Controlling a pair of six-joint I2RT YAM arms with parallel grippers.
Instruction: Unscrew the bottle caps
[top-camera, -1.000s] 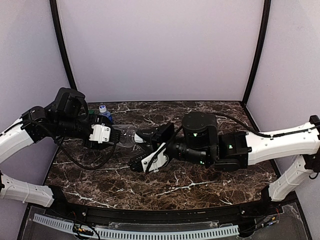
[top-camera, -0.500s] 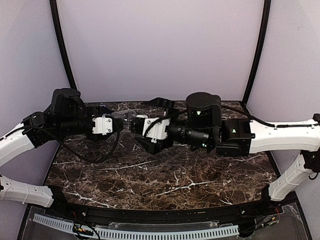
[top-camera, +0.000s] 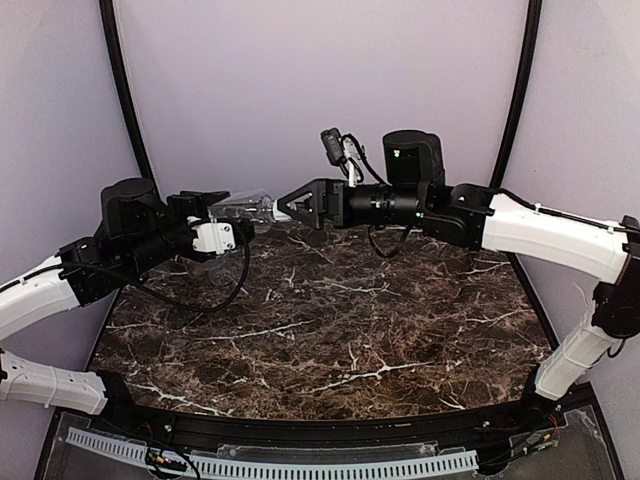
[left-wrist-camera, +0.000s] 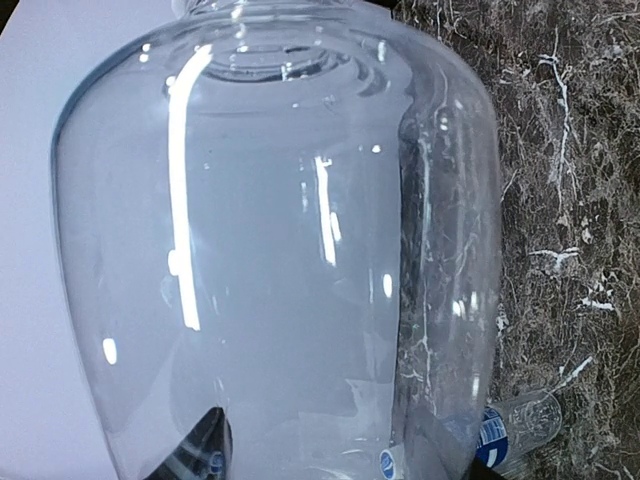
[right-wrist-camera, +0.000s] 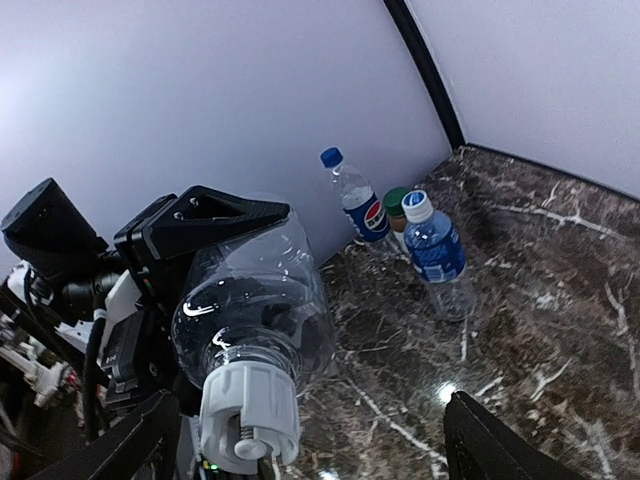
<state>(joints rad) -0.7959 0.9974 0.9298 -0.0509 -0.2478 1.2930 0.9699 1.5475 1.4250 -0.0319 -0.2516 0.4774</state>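
Note:
My left gripper (top-camera: 222, 214) is shut on the body of an unlabelled clear bottle (top-camera: 242, 207), holding it on its side high above the table near the back wall. The right wrist view shows its white cap (right-wrist-camera: 250, 410) pointing at the camera. My right gripper (right-wrist-camera: 310, 450) stands open, its fingers wide apart on either side of that cap, and I see no contact. In the left wrist view the clear bottle (left-wrist-camera: 280, 250) fills the frame, with one dark finger (left-wrist-camera: 200, 450) at the bottom.
Three bottles stand by the back wall: a Pepsi bottle (right-wrist-camera: 358, 205) with a blue cap (right-wrist-camera: 331, 157), a short one with a green cap (right-wrist-camera: 397, 198), and a blue-labelled bottle (right-wrist-camera: 437, 250). The marble table (top-camera: 350, 330) lies below both arms.
Both arms have risen up and back toward the wall, taking the clear bottle with them. My right gripper was shut at the cap and has opened, and its wrist has turned.

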